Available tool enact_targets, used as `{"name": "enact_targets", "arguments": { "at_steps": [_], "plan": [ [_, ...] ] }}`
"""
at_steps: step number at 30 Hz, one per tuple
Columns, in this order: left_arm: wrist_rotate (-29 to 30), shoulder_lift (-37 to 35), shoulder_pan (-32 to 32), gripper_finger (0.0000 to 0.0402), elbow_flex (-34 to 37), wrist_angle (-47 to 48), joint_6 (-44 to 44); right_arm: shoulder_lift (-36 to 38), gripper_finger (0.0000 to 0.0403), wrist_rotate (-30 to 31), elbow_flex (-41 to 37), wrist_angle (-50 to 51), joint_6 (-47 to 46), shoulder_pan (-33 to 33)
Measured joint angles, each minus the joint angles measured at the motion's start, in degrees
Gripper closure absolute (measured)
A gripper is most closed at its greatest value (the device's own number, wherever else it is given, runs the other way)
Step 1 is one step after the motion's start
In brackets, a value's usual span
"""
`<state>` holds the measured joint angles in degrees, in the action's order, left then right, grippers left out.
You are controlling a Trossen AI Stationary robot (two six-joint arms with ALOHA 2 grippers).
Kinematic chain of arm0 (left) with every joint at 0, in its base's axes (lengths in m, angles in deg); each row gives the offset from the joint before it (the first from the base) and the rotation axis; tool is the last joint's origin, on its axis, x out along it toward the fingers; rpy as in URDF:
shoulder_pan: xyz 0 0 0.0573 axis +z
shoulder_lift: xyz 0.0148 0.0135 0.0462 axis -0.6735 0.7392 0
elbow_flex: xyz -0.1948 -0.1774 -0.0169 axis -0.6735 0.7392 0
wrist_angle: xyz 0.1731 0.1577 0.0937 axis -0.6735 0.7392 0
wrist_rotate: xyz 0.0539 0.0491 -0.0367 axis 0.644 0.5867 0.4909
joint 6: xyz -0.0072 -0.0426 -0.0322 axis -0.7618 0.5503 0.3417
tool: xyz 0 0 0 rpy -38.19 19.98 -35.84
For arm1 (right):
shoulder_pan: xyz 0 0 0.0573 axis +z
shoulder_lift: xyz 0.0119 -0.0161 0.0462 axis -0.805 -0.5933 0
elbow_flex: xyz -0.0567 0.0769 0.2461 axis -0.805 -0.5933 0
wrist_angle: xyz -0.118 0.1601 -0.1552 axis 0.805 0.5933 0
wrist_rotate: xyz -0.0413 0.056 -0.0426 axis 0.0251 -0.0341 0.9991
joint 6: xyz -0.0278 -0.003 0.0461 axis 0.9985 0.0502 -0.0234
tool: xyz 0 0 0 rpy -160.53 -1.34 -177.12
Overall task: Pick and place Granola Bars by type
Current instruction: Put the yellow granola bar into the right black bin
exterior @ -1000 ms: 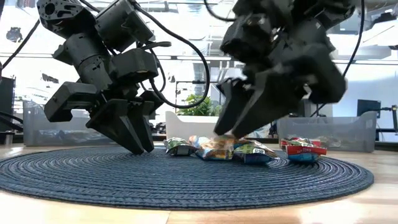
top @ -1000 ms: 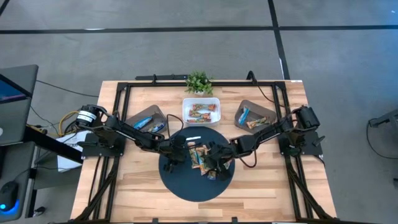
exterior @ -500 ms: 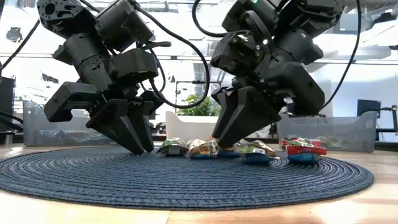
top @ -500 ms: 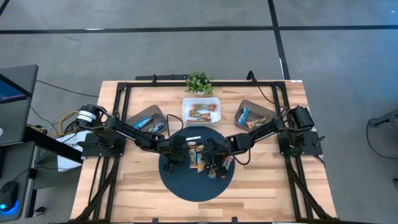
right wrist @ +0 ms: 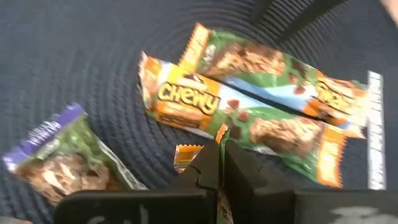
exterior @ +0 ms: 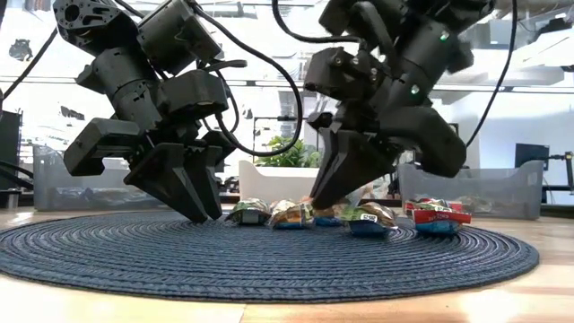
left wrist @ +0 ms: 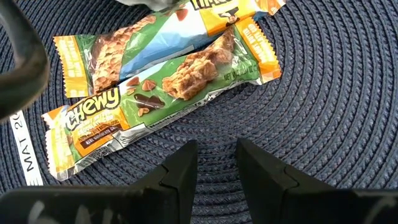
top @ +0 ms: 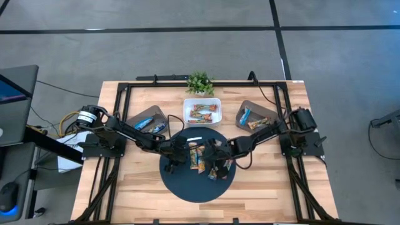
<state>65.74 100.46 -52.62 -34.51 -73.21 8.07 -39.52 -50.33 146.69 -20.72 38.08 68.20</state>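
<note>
Right wrist view: I see my right gripper (right wrist: 221, 163) pinching an orange-wrapped granola bar (right wrist: 189, 155); left gripper (left wrist: 214, 168) slightly spread, empty.

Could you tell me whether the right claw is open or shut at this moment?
Shut. The right claw has its fingers pressed together on an orange-edged bar wrapper on the mat.

Both arms are matte black, built of blocky, angular housings with looping black cables. The left gripper (exterior: 199, 205) and right gripper (exterior: 325, 196) end in tapered, wedge-shaped black fingers (left wrist: 180, 177).
</note>
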Motion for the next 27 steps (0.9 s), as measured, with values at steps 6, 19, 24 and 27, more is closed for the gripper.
{"name": "enact_targets", "arguments": {
  "at_steps": [6, 19, 24, 27],
  "plan": [
    [0.02, 0.0, 0.0, 0.0294, 0.02, -0.08, 0.0, 1.94, 0.0402, 13.7, 2.07, 8.08, -1.42, 4.45],
    [0.04, 0.04, 0.0, 0.0294, 0.04, -0.55, -0.02, 11.78, 0.0403, 41.44, 2.02, 35.96, -31.39, 12.13],
    [0.06, 0.07, -0.01, 0.0294, 0.04, -0.88, -0.04, 13.32, 0.0403, 48.55, 1.72, 51.81, -51.94, 11.17],
    [0.07, 0.09, 0.0, 0.0294, 0.04, -1.21, -0.07, 13.28, 0.0403, 50.14, 0.72, 60.21, -62.3, 9.5]
  ]
}}
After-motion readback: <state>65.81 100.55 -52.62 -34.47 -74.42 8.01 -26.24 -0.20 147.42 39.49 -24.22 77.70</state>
